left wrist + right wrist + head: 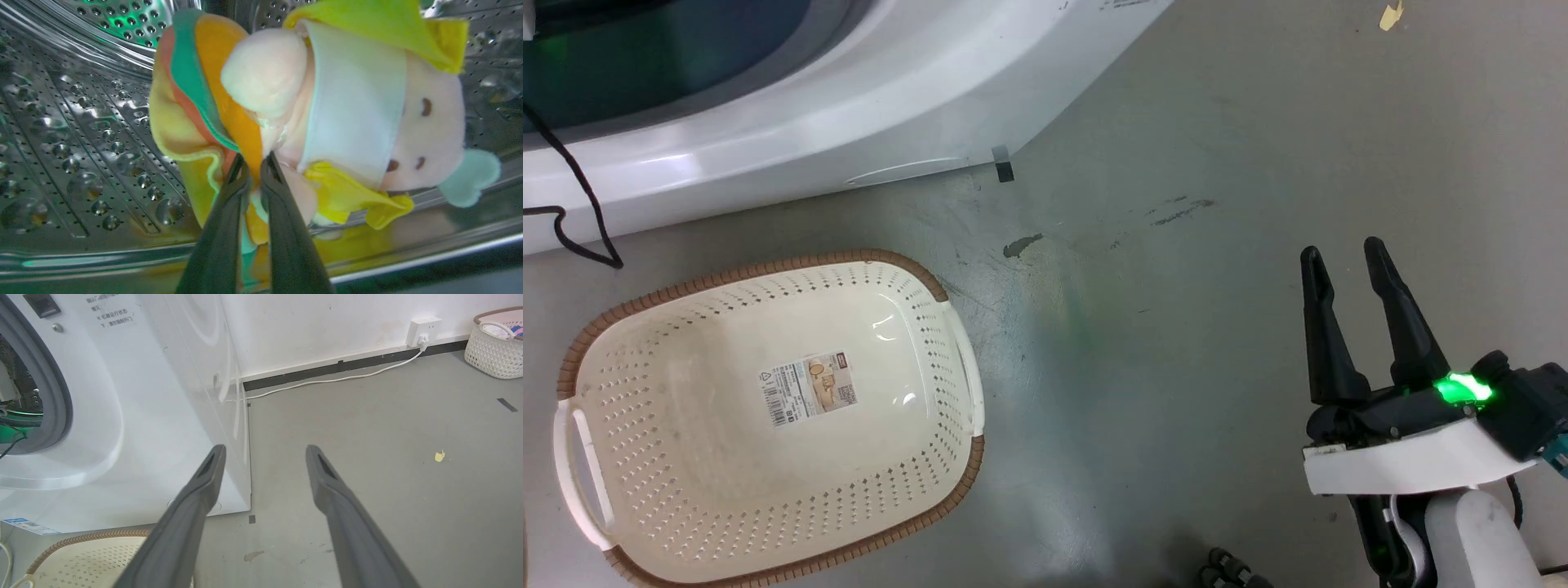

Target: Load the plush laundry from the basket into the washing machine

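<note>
Grey concrete floor, scuffed and stained, with one yellow scrap lying on it. A white wall with dark skirting runs behind; one socket feeds a white cable along its foot, and a white woven basket sits in the far corner. One white washing machine stands against the wall, grey gasket round its opening. Just in front of it, on the floor, is one cream basket, perforated, brown woven rim, a paper label on its bottom.

Inside the steel drum is the plush laundry, one toy: peach-pink face with small brown features, white band, yellow clothes, and a layered orange, green and yellow part. The left tool has its fingers nearly together, pinching that layered part. Whether the toy touches the drum wall, I can't tell.

The right tool hangs over bare floor, well apart from the cream basket, fingers spread, gripping nothing.
</note>
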